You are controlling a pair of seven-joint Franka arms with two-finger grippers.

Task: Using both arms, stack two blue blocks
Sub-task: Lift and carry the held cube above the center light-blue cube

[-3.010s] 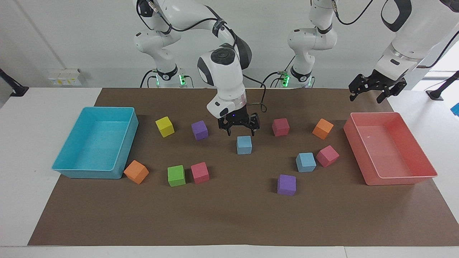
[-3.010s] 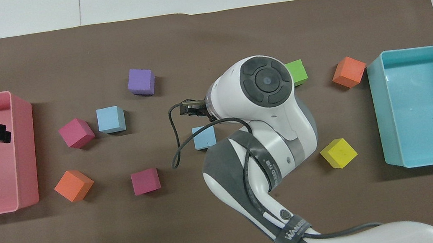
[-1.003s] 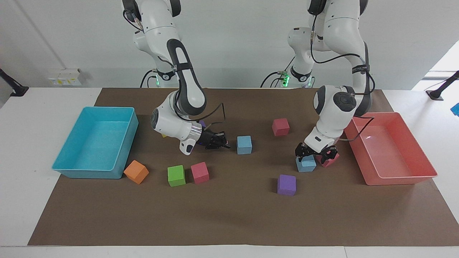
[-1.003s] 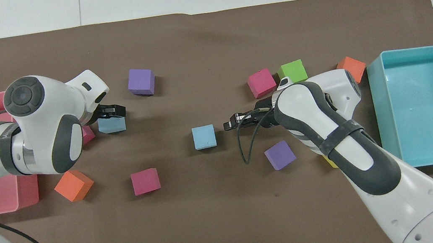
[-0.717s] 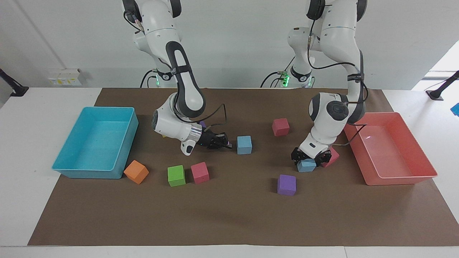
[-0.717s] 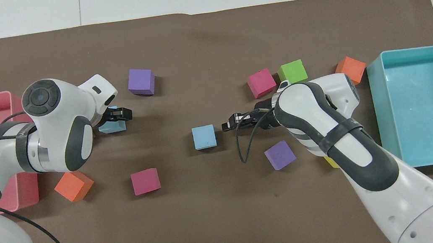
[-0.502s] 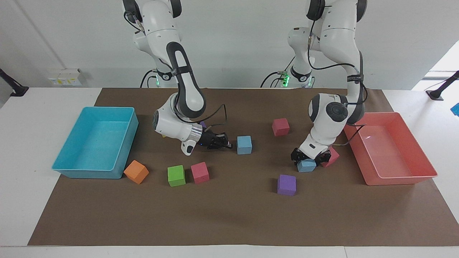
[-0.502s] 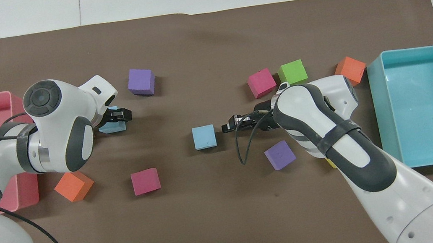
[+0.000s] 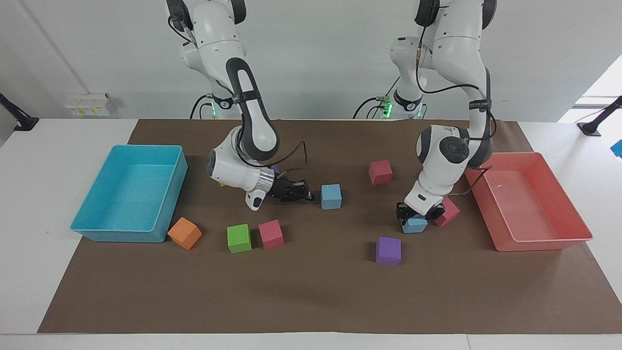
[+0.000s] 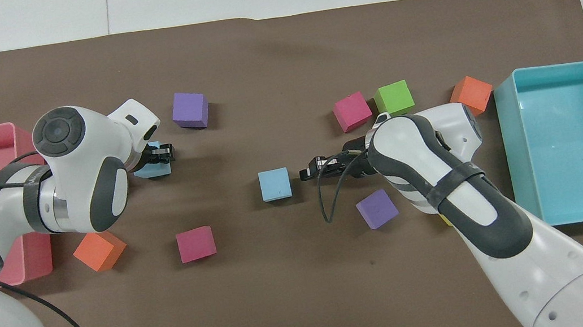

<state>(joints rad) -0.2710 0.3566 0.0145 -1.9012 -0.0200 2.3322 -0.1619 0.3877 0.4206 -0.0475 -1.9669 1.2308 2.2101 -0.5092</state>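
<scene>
One blue block (image 9: 331, 196) lies mid-table; it also shows in the overhead view (image 10: 275, 184). My right gripper (image 9: 305, 194) lies low and sideways just beside it, toward the right arm's end, not touching; it shows in the overhead view (image 10: 311, 171) too. The other blue block (image 9: 414, 225) rests on the mat near the red tray and shows partly in the overhead view (image 10: 154, 169). My left gripper (image 9: 417, 214) is down on it, shut on its sides, as the overhead view (image 10: 160, 154) also shows.
A cyan tray (image 9: 146, 146) stands at the right arm's end, a red tray (image 9: 505, 154) at the left arm's end. Red cubes (image 9: 380, 172) (image 9: 448, 212) (image 9: 270, 234), purple cubes (image 9: 388, 251), a green cube (image 9: 239, 238) and orange cubes (image 9: 184, 233) lie around.
My left gripper came down from above the red tray onto the blue block and narrowed on it. My right gripper left its place over the middle block and now lies sideways beside it.
</scene>
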